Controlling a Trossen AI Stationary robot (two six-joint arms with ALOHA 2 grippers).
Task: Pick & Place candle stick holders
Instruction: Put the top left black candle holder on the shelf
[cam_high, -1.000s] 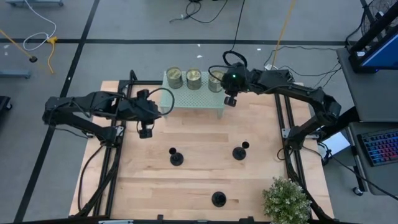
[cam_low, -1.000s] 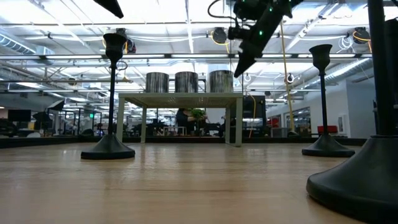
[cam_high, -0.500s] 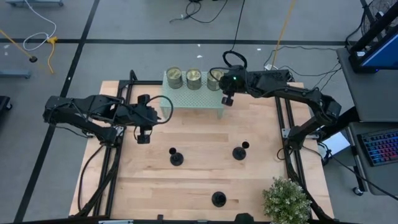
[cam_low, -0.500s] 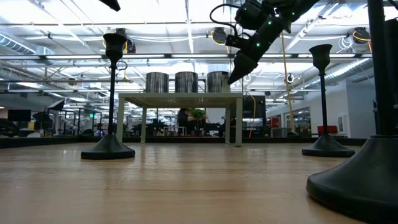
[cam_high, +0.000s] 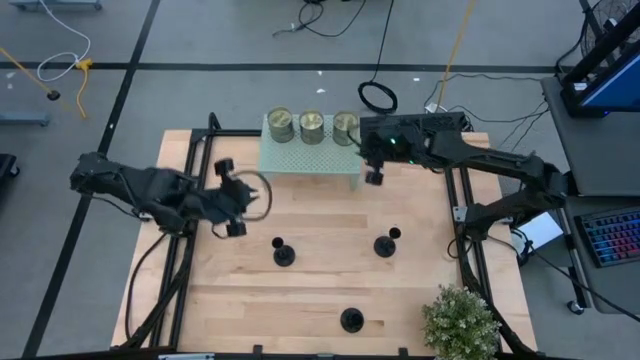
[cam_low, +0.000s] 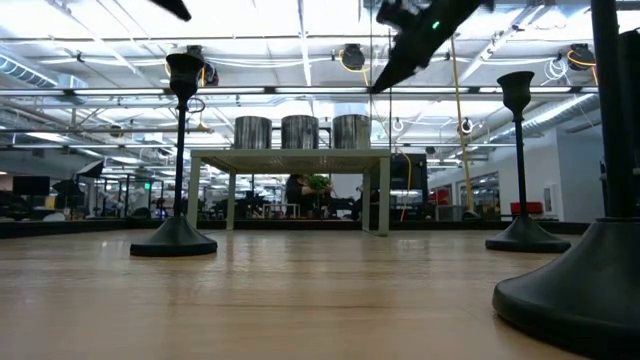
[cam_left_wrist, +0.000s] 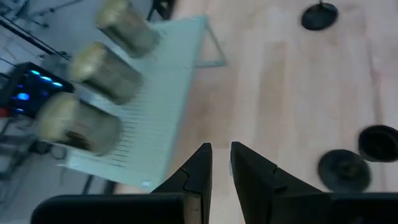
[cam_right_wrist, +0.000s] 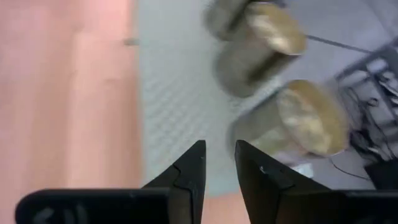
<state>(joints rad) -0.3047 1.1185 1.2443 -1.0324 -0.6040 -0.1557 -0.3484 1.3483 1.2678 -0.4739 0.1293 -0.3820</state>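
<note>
Three black candle stick holders stand upright on their disc bases on the wooden table: one left of centre (cam_high: 284, 252), one right of centre (cam_high: 383, 244), one near the front edge (cam_high: 350, 320). My left gripper (cam_high: 237, 229) hovers above the table, left of the left holder, fingers slightly open and empty. My right gripper (cam_high: 373, 178) hovers high by the right end of a pale green shelf (cam_high: 310, 155), slightly open and empty. The left wrist view shows two holders (cam_left_wrist: 345, 169) (cam_left_wrist: 318, 15) ahead of the slightly open fingers (cam_left_wrist: 219, 149). The right wrist view looks down on the shelf (cam_right_wrist: 180, 81).
Three greenish-gold tins (cam_high: 280, 125) (cam_high: 312, 124) (cam_high: 345, 125) stand in a row on the shelf at the table's far side. A potted plant (cam_high: 460, 320) sits at the near right corner. Bare wood lies between the holders and the shelf.
My left gripper has moved toward the table's near edge, closer to the left holder. My right gripper has risen and moved slightly toward the near edge. The holders and tins have stayed put.
</note>
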